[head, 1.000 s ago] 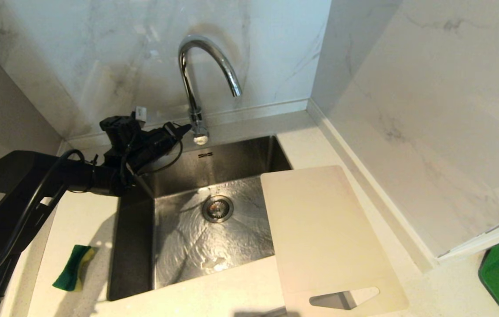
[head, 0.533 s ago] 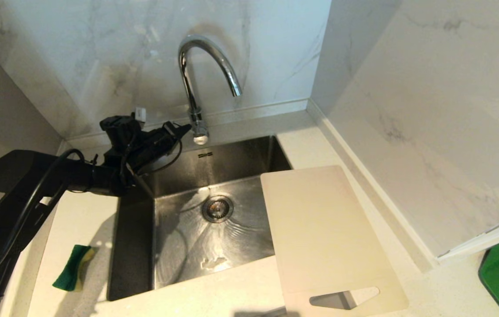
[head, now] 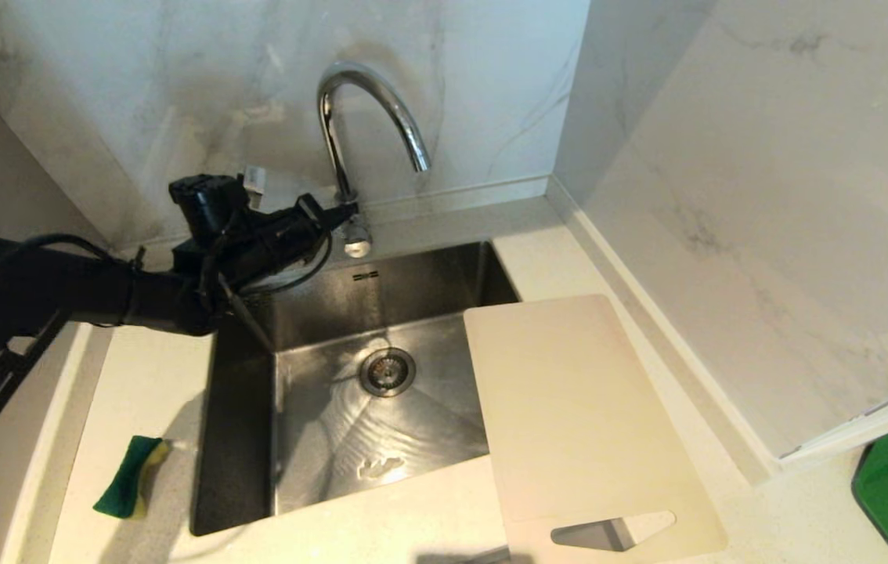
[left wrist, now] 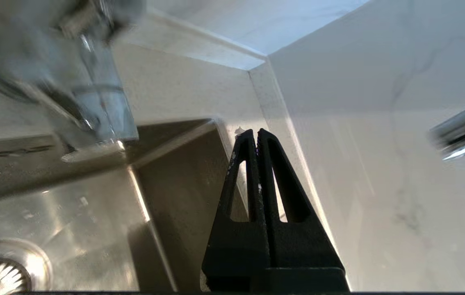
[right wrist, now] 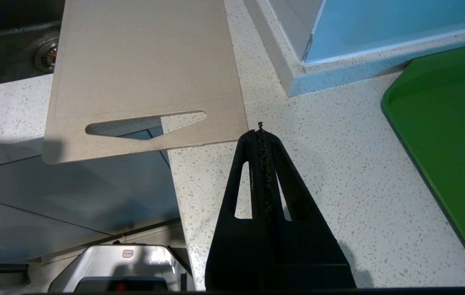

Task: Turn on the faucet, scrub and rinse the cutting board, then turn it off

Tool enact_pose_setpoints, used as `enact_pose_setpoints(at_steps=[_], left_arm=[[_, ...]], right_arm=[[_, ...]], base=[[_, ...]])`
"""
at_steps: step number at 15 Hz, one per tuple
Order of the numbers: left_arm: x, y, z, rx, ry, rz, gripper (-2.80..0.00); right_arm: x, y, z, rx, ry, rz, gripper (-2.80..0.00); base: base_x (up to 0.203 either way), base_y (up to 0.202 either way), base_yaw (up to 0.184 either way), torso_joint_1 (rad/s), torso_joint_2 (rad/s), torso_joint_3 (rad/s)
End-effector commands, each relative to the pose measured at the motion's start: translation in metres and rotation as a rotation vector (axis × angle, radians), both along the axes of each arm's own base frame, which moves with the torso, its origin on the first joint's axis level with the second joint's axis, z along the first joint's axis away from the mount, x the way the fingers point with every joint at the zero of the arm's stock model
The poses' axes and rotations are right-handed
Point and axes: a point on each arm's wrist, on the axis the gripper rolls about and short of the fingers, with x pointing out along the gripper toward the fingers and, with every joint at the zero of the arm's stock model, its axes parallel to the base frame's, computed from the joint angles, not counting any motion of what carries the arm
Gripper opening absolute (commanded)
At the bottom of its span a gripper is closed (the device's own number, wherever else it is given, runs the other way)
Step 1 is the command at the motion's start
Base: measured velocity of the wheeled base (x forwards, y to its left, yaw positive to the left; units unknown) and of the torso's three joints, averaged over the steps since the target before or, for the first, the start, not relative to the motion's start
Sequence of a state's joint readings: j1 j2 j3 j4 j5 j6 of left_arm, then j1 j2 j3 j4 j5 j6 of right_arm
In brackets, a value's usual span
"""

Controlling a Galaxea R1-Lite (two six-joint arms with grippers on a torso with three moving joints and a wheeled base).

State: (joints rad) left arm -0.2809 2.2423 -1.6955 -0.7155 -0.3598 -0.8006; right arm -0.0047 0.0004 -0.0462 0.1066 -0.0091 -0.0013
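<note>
Jaws closed, empty — left gripper (head: 346,210) at faucet (head: 366,117) base, tabletop's rear edge; next: draw back.

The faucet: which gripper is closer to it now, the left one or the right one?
Left. The left gripper is shut right beside the base of the faucet. The right gripper is shut over the counter by the handle end of the cutting board, far from it.

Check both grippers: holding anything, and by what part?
Nothing held. Left gripper shut, empty, beside the faucet base; right gripper shut, empty, near the cutting board.
</note>
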Motion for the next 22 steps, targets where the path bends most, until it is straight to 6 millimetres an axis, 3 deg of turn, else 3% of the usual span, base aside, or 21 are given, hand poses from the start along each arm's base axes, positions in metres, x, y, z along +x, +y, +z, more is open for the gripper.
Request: enact_pose_setpoints(at_steps=[1, 5, 9, 14, 18, 22], left_arm=[[-0.039, 0.008, 0.062, 0.016, -0.070, -0.005, -2.80], [-0.085, 0.026, 0.112, 0.215, -0.132, 0.066, -2.80], [-0.104, 0.063, 0.130, 0.404, -0.154, 0.281, -2.80], [-0.140, 0.110, 0.160, 0.490, -0.176, 0.490, -2.80], [-0.179, 0.133, 0.186, 0.536, -0.208, 0.630, -2.80], [-0.237, 0.143, 0.212, 0.554, -0.265, 0.691, -2.80]], right_arm=[[0.000, 0.000, 0.000, 0.000, 0.001, 0.000, -2.80], [0.000, 0.000, 0.000, 0.000, 0.001, 0.000, -2.80], [0.000, 0.000, 0.000, 0.000, 0.001, 0.000, -2.80], [0.000, 0.000, 0.000, 0.000, 0.001, 0.000, -2.80], [0.000, 0.000, 0.000, 0.000, 0.001, 0.000, -2.80], [0.000, 0.000, 0.000, 0.000, 0.001, 0.000, -2.80]], base=[[0.000, 0.000, 0.000, 0.000, 0.00, 0.000], [0.000, 0.000, 0.000, 0.000, 0.00, 0.000], [0.000, 0.000, 0.000, 0.000, 0.00, 0.000], [0.000, 0.000, 0.000, 0.000, 0.00, 0.000], [0.000, 0.000, 0.000, 0.000, 0.00, 0.000], [0.000, 0.000, 0.000, 0.000, 0.00, 0.000]])
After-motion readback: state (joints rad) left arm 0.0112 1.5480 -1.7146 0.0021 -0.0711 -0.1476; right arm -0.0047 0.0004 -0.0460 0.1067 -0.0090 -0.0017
